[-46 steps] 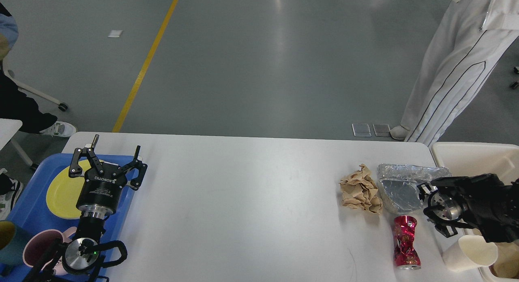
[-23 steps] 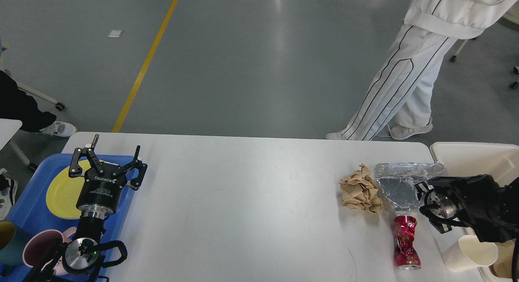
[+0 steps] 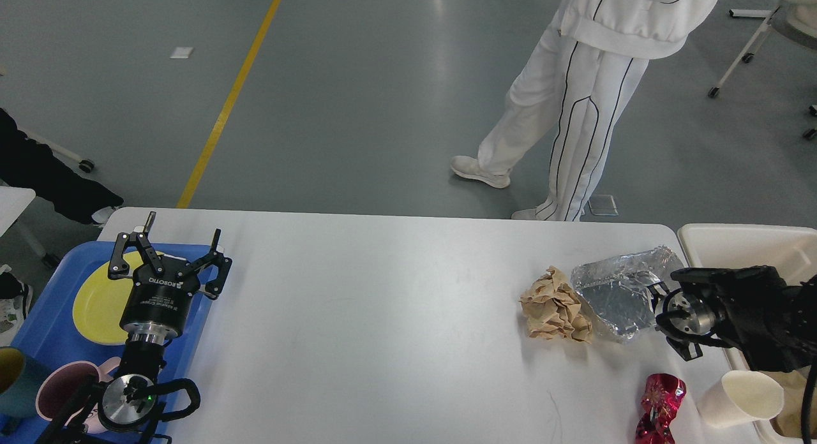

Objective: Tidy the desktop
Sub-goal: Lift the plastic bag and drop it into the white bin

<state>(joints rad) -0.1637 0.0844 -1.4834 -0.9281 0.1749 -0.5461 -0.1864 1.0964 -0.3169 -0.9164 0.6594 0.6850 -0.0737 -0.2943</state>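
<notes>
The white desktop [image 3: 396,316] fills the lower part of the head view. On its right lie a crumpled brown paper ball [image 3: 554,305], a crushed silver foil tray [image 3: 613,294] and a crushed red can [image 3: 660,409] near the front edge. My right gripper [image 3: 659,307] is against the foil tray's right edge. It is dark and end-on, but its two fingers can be told apart. My left gripper [image 3: 184,230] is open and empty above the blue tray [image 3: 44,316] at the left.
The blue tray holds a yellow plate [image 3: 96,307], a pink mug [image 3: 60,393] and a teal cup [image 3: 9,380]. A cream bin [image 3: 740,246] stands at the right edge, with a paper cup [image 3: 740,399] standing beside it. A person in white [image 3: 574,112] walks behind the table.
My right gripper moved left with the foil tray, which tilted and pushed the paper ball left. The red can shifted toward the front right edge. The person walked left. The left arm stayed still.
</notes>
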